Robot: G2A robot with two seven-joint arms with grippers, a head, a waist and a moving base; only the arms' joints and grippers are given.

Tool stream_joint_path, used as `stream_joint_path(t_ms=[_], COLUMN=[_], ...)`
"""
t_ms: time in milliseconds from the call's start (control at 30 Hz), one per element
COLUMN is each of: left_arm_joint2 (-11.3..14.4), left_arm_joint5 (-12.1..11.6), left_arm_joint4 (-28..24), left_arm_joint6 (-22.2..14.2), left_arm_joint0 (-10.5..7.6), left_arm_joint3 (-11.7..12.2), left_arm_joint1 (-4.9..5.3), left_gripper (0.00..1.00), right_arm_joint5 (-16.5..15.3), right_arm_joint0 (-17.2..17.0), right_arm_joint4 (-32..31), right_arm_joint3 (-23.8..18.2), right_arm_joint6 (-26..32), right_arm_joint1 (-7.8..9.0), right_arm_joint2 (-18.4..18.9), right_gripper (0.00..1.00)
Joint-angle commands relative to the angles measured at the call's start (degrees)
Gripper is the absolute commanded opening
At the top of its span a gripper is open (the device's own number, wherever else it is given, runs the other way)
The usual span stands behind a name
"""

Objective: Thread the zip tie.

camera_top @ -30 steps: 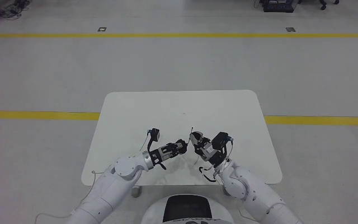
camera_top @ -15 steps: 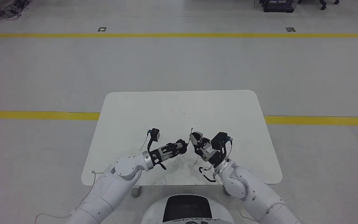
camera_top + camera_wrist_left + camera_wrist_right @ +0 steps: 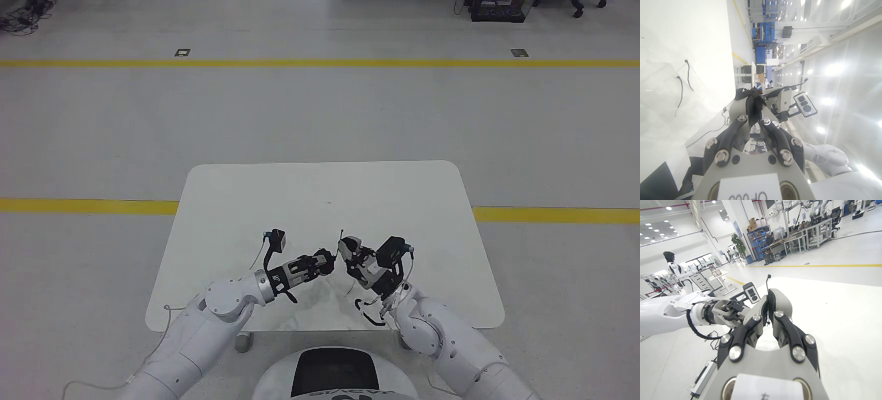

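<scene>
Largest first: the table [image 3: 420,200], white and round-cornered, taken here as the mark for every place. Lying flat on the table, what looks like a clear tray [image 3: 659,79] with two spare ties [image 3: 688,75] inside, probably stock set by for later rounds.

Raised above the table's near middle, right gripper [image 3: 769,293] and left gripper [image 3: 753,94] close together, tips nearly meeting. Likely set so because one end of a strap feeds into its head more easily in free air than flat against the table top.

Right gripper clamped narrow on the zip tie [image 3: 768,281], pinched part-way along the strap, which runs across the fingers, seemingly to offer the head as a steady target. Left gripper's pads pressed together as well; too dark between them to tell what, if anything, sits there.

Smallest last, the zip tie's ends. Head standing out to one side of the right fingertips, clear above the table. Short stub of strap hanging out on the other side of the pads. No loop visible, so threading judged not yet made
</scene>
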Motion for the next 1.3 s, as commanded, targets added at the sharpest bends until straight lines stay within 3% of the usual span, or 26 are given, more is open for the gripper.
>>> stream_joint_path(t_ms=[0,433,1267], left_arm_joint2=[0.0,0.0,0.0], left_arm_joint5=[0.0,0.0,0.0], left_arm_joint4=[0.0,0.0,0.0], left_arm_joint6=[0.0,0.0,0.0], left_arm_joint0=[0.0,0.0,0.0], left_arm_joint3=[0.0,0.0,0.0], left_arm_joint1=[0.0,0.0,0.0], left_gripper=[0.0,0.0,0.0], right_arm_joint5=[0.0,0.0,0.0], right_arm_joint0=[0.03,-1.2,0.23], right_arm_joint4=[-0.02,-0.44,0.26], right_arm_joint3=[0.08,-1.73,-0.35], right_arm_joint6=[0.17,-1.38,0.03], right_arm_joint1=[-0.03,0.3,0.02], right_arm_joint2=[0.0,1.21,0.25], right_gripper=[0.0,0.0,0.0])
